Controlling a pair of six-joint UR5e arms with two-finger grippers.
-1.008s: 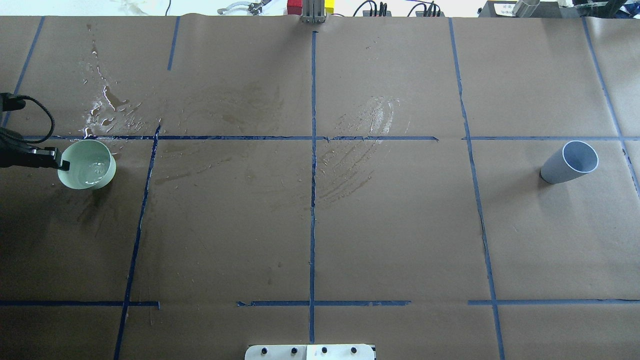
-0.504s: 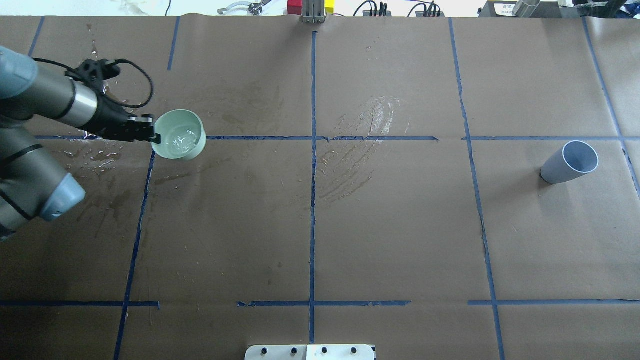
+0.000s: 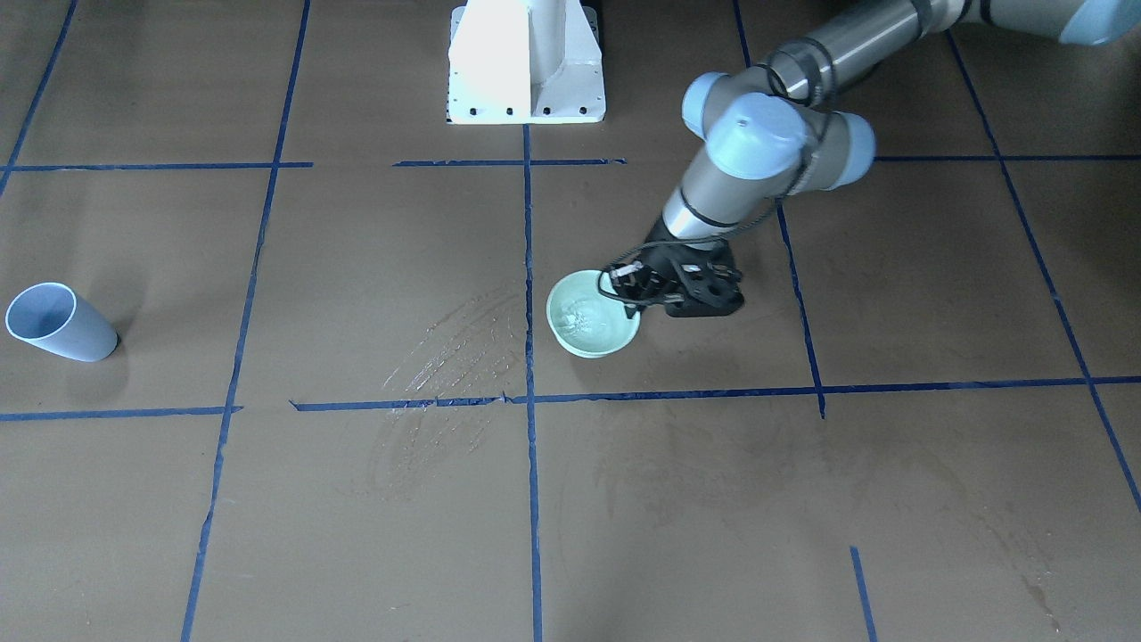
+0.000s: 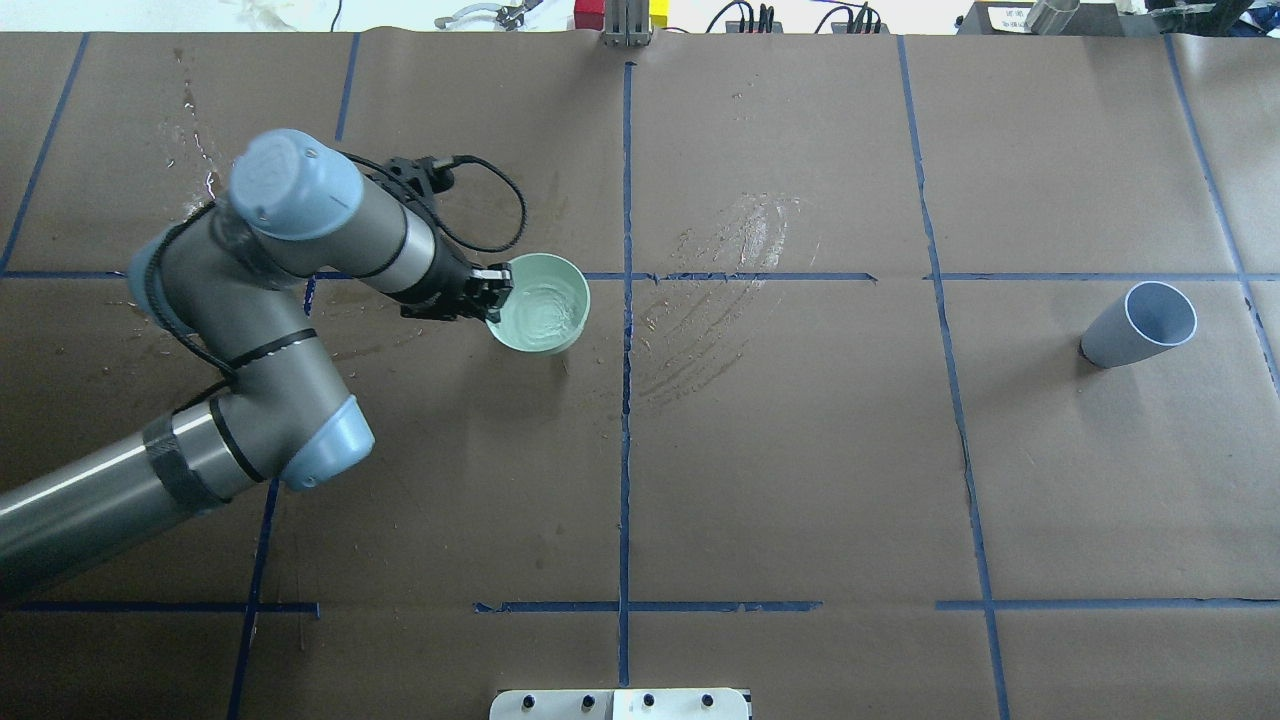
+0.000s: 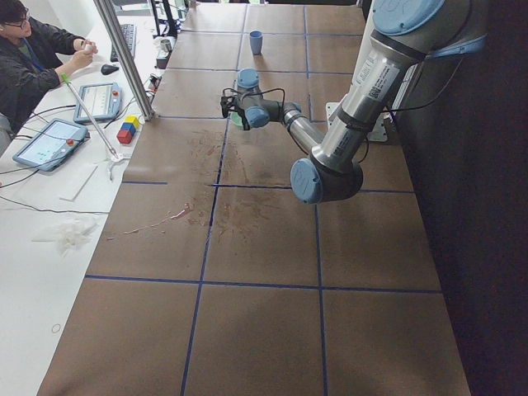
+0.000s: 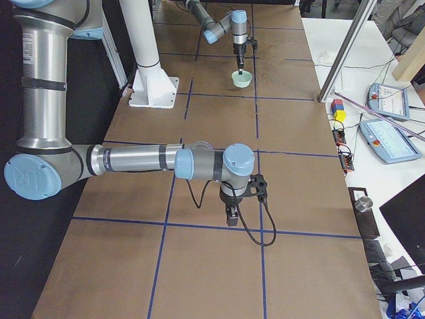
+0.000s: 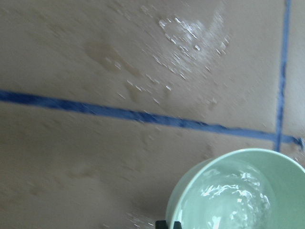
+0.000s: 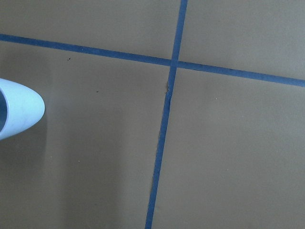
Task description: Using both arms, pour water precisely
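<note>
My left gripper (image 4: 492, 296) is shut on the left rim of a pale green bowl (image 4: 540, 316), just left of the table's centre line. The bowl holds the water (image 4: 546, 310), a clear, rippled, glossy surface that also shows in the left wrist view (image 7: 228, 200). The front view shows the same grip (image 3: 627, 299) on the bowl (image 3: 591, 328). A pale blue cup (image 4: 1140, 325) stands far right, and its edge shows in the right wrist view (image 8: 19, 114). My right gripper (image 6: 230, 216) shows only in the right side view, pointing down over the paper; I cannot tell whether it is open or shut.
Brown paper with a blue tape grid (image 4: 627, 400) covers the table. Wet smears lie right of the centre line (image 4: 735, 250) and at the far left (image 4: 205, 195). The white pedestal (image 3: 526, 62) stands at the robot's edge. An operator (image 5: 37, 58) and tablets are beyond the far edge.
My left arm has carried the bowl from the table's left edge rightward, close to the centre line. The water is rippling more. The blue cup has not moved.
</note>
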